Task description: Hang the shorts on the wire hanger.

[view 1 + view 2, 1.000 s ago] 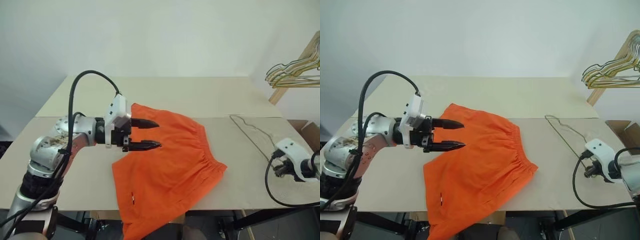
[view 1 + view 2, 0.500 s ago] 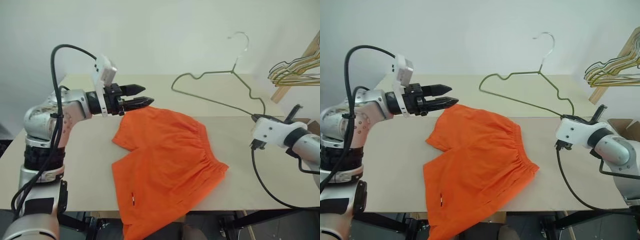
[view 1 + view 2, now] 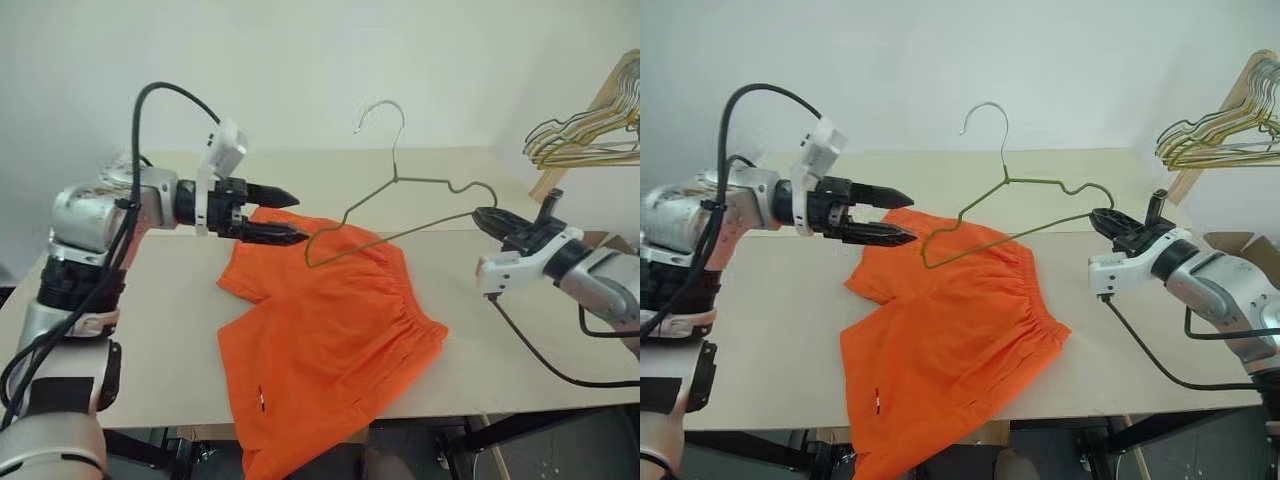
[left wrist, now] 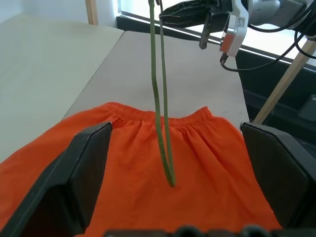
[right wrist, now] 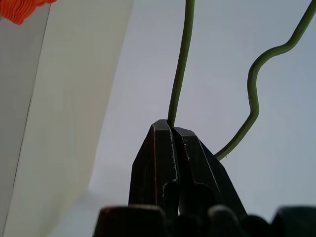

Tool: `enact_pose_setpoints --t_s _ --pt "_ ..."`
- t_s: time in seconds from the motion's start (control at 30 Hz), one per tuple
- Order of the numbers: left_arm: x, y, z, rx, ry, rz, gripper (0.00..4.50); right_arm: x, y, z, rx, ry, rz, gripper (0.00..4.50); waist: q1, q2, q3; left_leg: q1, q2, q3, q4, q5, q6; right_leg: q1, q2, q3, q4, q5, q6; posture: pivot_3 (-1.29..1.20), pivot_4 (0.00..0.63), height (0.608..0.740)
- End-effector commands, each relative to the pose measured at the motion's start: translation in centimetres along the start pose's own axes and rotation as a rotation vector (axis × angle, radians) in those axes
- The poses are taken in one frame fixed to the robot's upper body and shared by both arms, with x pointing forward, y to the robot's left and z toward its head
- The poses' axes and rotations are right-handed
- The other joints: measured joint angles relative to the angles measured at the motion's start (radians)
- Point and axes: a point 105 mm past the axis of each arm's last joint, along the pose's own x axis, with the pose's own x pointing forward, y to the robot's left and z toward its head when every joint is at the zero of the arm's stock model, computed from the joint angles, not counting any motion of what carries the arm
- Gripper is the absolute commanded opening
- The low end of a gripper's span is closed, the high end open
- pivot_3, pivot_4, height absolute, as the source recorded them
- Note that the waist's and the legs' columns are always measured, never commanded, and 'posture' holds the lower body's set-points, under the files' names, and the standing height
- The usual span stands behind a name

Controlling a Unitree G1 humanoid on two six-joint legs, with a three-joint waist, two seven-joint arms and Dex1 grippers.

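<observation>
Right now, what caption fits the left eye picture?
Right gripper holds the wire hanger over the orange shorts; open left gripper waits.

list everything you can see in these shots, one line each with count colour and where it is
shorts: one, bright orange, flat on the table, one leg hanging over the near edge
wire hanger: one, olive green, held up in the air above the shorts' far part, hook upward
table: one, pale beige top, across the scene
bunched wire hangers: several, gold and grey, on a wooden beam at far right
wooden beam: one, light wood, slanted at far right
wall: white, behind the table
left gripper: one, black fingers, open, over the shorts' far left corner, pointing toward the hanger
right gripper: one, black fingers, shut on the hanger's end at right
</observation>
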Motion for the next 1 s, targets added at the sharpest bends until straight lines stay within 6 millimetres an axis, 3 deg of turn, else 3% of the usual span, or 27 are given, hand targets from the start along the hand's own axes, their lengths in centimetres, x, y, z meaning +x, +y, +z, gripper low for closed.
enact_pose_setpoints --t_s 0.03,0.47,0.6,1.0 --pt "0.7 0.0 0.8 0.026 0.018 -0.027 4.46 0.1 -2.4 0.1 -0.036 -0.01 -0.078 0.0 -0.008 0.0 0.0 0.0 0.0 0.0 0.001 0.0 0.0 0.0 0.0 0.0 0.0 0.0 0.0 -0.09 0.0 0.74" --pt "4.4 -0.7 -1.9 0.058 0.133 -0.062 4.46 0.8 -3.6 0.7 -0.042 -0.023 -0.114 0.0 -0.039 0.001 -0.001 0.0 0.0 -0.007 0.009 -0.001 0.002 0.001 0.0 0.001 0.008 0.0 0.0 -0.09 0.0 0.74" --pt "4.6 -0.1 -2.2 0.059 0.155 -0.02 3.63 1.0 -3.9 0.8 -0.029 -0.024 -0.122 0.0 -0.039 0.001 -0.001 0.004 0.0 -0.007 0.011 -0.001 0.003 0.004 0.0 0.002 0.012 0.0 0.0 -0.09 0.0 0.74" --pt "4.3 -0.2 -2.7 0.061 0.177 -0.018 0.02 1.2 -4.3 0.7 -0.041 -0.03 -0.123 0.0 -0.039 0.001 -0.001 0.008 0.0 -0.006 0.01 -0.002 0.003 0.007 0.0 0.003 0.011 0.0 0.0 -0.08 0.0 0.74"
